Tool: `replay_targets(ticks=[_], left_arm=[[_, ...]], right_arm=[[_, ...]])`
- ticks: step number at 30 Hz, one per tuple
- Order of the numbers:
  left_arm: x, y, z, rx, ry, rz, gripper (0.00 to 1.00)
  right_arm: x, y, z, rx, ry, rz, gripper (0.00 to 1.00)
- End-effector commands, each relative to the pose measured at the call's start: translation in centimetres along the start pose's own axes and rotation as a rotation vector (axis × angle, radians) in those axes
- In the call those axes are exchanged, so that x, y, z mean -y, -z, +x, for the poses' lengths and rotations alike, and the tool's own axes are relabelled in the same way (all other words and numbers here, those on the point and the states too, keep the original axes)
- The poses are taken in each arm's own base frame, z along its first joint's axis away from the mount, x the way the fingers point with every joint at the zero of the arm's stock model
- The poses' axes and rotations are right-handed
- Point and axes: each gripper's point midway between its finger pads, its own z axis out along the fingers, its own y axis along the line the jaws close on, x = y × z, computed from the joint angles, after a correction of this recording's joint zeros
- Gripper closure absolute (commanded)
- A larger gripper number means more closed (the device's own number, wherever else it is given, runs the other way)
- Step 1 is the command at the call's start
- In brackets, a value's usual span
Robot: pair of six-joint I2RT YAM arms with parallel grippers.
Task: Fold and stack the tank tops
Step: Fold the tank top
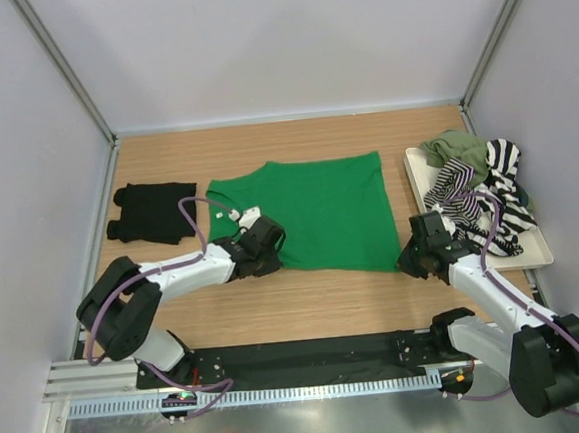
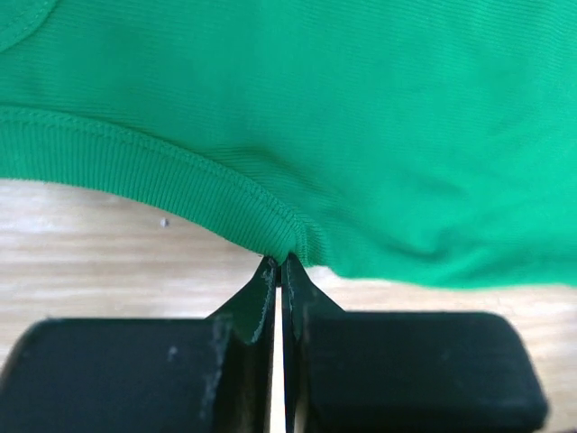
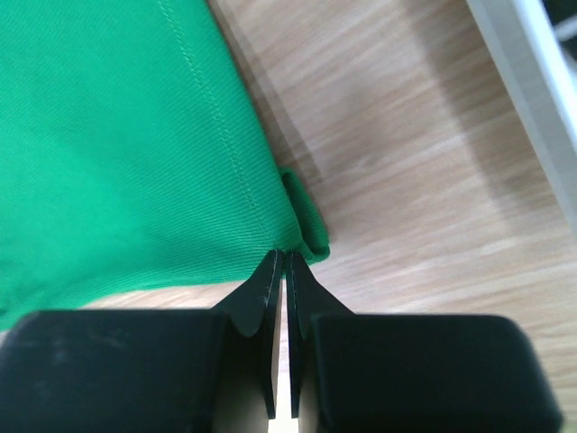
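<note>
Both clamped on green tank top (image 1: 319, 209): left pincer (image 2: 279, 263), right pincer (image 3: 281, 257) | tray (image 1: 530, 260): striped top (image 1: 501, 165), olive top (image 1: 457, 147)

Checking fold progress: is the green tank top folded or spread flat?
Spread flat. The green tank top lies opened out on the table; the left gripper and right gripper pinch its near edge.

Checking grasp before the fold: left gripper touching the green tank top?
Touching. Left wrist view: left gripper pinches the green tank top at its armhole edge.
</note>
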Motion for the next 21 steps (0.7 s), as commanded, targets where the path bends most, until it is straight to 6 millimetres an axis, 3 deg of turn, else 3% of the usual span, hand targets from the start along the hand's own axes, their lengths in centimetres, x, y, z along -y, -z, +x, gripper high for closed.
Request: replay_targets(ticks=[1,8,14,21], left_arm=[[0.6,2.5,-0.5,0.013,-0.007,0.07,1.0],[-0.3,4.9,1.1,-0.058,-0.031,0.102,1.0],[0.1,5.5,1.9,-0.105,-0.038,0.129,1.0],[1.3,5.7,-0.1,-0.097,-0.067,0.14,1.0]], right_arm=[[-0.1,1.1,-0.2,-0.004,-0.011,0.01,0.92],[-0.2,2.2,-0.3,-0.009,-0.007,0.01,0.94],[-0.6,2.9,-1.3,0.01,0.011,0.023,0.93],[-3.6,3.8,-3.9,0.035,0.067,-0.037,0.93]])
